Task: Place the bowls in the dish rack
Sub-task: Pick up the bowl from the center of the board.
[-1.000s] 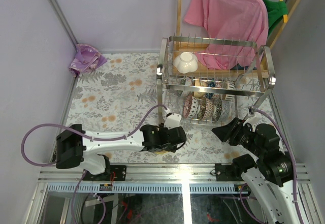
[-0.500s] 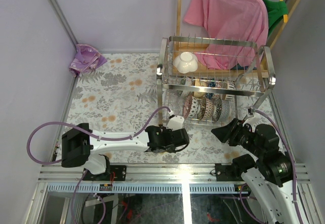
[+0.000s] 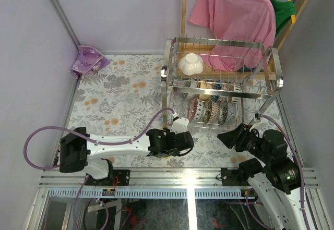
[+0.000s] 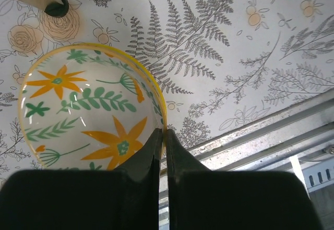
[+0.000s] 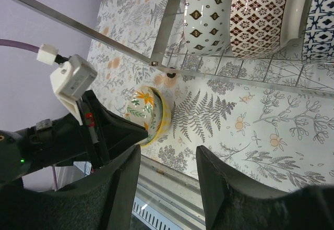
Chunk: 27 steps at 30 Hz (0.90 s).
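Observation:
A yellow-rimmed bowl (image 4: 88,110) painted with orange flowers and green leaves sits on the floral tablecloth near the front edge. My left gripper (image 4: 160,132) is shut on its rim, one finger inside and one outside. The right wrist view shows the same bowl (image 5: 148,112) tilted in the left gripper's black fingers (image 5: 115,128). The dish rack (image 3: 168,79) stands behind it, with several patterned bowls (image 3: 209,110) upright on the lower tier and a white bowl (image 3: 190,63) on the upper. My right gripper (image 5: 168,154) hangs open and holds nothing, right of the bowl.
A pink shirt (image 3: 235,16) hangs on a wooden stand behind the rack. A purple cloth (image 3: 88,60) lies in the far left corner. A metal rail (image 3: 182,178) runs along the table's front edge, just beside the held bowl. Purple walls close both sides.
My left gripper has closed onto the bowl's rim, and its wrist has shifted slightly. The right arm has barely moved.

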Motion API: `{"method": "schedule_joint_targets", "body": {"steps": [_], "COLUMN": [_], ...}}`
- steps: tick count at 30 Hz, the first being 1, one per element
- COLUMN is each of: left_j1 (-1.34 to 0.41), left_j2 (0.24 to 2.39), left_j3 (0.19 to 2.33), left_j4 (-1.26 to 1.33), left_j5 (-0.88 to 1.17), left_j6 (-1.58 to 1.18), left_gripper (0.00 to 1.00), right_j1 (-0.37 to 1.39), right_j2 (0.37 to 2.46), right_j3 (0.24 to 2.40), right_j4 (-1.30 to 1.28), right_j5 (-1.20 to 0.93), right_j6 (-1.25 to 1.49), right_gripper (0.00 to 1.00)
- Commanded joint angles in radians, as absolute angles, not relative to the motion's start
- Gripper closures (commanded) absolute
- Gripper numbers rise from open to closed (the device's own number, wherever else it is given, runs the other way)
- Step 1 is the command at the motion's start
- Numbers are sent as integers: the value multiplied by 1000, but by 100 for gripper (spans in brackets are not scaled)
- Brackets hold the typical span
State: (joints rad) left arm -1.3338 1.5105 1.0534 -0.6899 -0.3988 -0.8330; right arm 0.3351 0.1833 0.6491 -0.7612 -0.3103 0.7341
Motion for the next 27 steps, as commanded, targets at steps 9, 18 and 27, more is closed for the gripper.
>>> {"method": "schedule_joint_targets", "body": {"steps": [9,18,27], "left_j1": [-1348,-1347,-1347], "left_j2": [1343,1173,1070], "left_j3": [1079,949,864], "left_j4": [-709,-607,-549], "left_j5": [-502,-509,-524], "left_j6": [-885,-930,-956], "left_gripper": [100,100,100], "right_j1": [331,330,333], "right_j2": [191,312,499], "right_j3": [634,570,521], "right_j4": [-784,-694,-513], "right_j5": [-469,-610,-715], "right_j6": [744,727,754], "right_gripper": [46,45,40]}}
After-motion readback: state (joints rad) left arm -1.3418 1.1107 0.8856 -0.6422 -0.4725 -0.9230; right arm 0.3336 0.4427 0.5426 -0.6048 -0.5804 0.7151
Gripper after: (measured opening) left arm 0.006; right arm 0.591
